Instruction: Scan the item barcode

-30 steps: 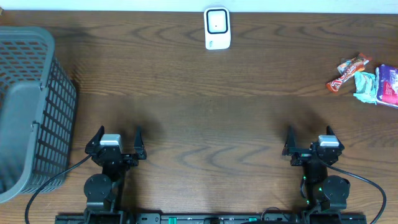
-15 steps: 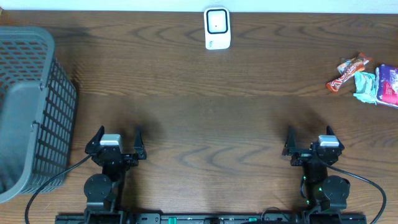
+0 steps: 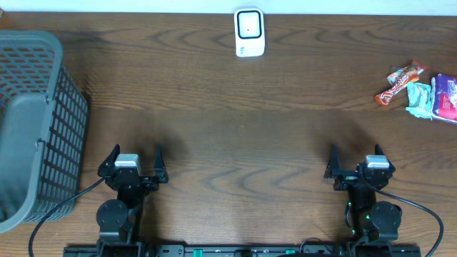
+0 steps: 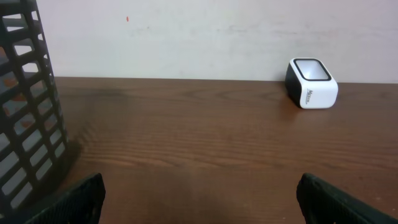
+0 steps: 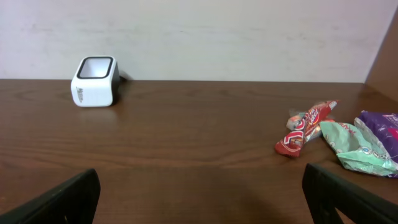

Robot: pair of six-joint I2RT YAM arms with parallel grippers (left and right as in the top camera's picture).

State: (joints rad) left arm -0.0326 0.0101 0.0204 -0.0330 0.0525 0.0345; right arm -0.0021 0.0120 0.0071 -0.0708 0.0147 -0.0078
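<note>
Scanner (image 3: 249, 33): small white box with a dark window on top, standing at the far edge of the table (image 3: 243, 121), about midway along it.
Items: a red snack wrapper (image 3: 400, 82), a green packet (image 3: 419, 99) and a purple packet (image 3: 445, 97) lie close together, far right of the scanner and a little nearer the arms. The green packet lies against the purple one.
Basket (image 3: 36, 128): grey and slatted, far left of the scanner at the table's left edge.
Left jaws: spread wide apart over bare wood on the near side, left of the scanner and well apart from it.
Right jaws: spread wide apart on the near side, right of the scanner, well apart from it and from the packets.
</note>
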